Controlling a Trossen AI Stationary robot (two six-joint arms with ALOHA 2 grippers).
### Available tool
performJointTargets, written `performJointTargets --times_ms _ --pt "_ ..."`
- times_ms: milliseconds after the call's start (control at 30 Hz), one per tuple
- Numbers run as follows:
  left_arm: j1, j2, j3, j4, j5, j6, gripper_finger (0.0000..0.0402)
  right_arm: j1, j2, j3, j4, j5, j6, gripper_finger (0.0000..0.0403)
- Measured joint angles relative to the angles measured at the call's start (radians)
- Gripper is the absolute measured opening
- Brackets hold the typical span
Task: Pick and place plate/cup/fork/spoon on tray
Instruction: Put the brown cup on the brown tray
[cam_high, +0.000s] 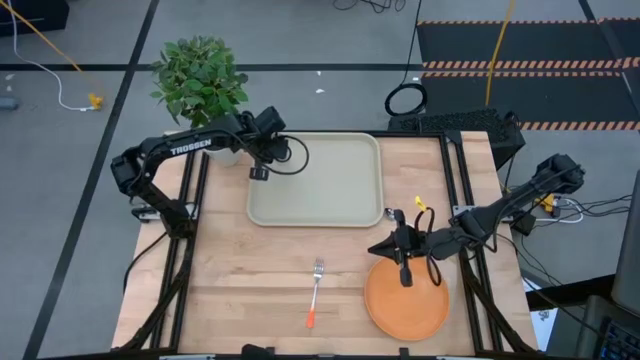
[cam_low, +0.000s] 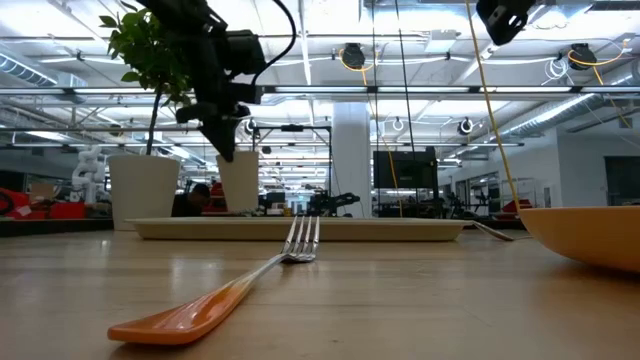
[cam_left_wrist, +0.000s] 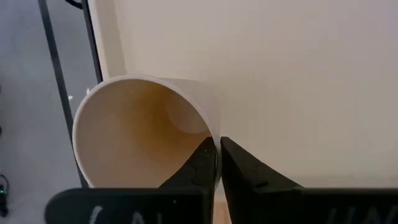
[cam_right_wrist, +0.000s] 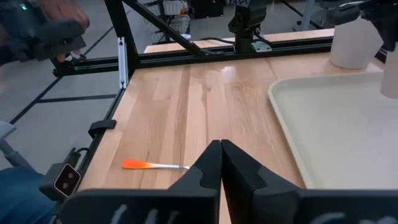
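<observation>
Left wrist view: the left gripper (cam_left_wrist: 217, 163) has its two fingers pinched together on the rim wall of the cup (cam_left_wrist: 140, 130), one finger inside and one outside, and the cup stands upright with its empty mouth toward the camera. The grip on the wall suits a thin-sided vessel that offers no handle. In the high view this gripper (cam_high: 259, 172) hangs over the left edge of the tray (cam_high: 330, 195), which judging by its otherwise bare floor holds nothing else yet; the cup is already set down there, about to be let go. The right gripper (cam_high: 404, 272) hovers above the rear edge of the plate (cam_high: 405, 300), fingers closed on nothing, apparently waiting. The plate lies on the table near the front right. The fork (cam_high: 315, 293) lies apart, to the plate's left. The spoon (cam_high: 392, 214) lies just beside the tray's right front corner.
</observation>
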Motion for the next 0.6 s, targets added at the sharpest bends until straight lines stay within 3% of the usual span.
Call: performJointTargets --times_ms 600 --pt "0.095 0.014 0.0 0.052 0.029 -0.018 0.0011 -0.008 0.007 0.0 0.0 0.0 -0.028 0.0"
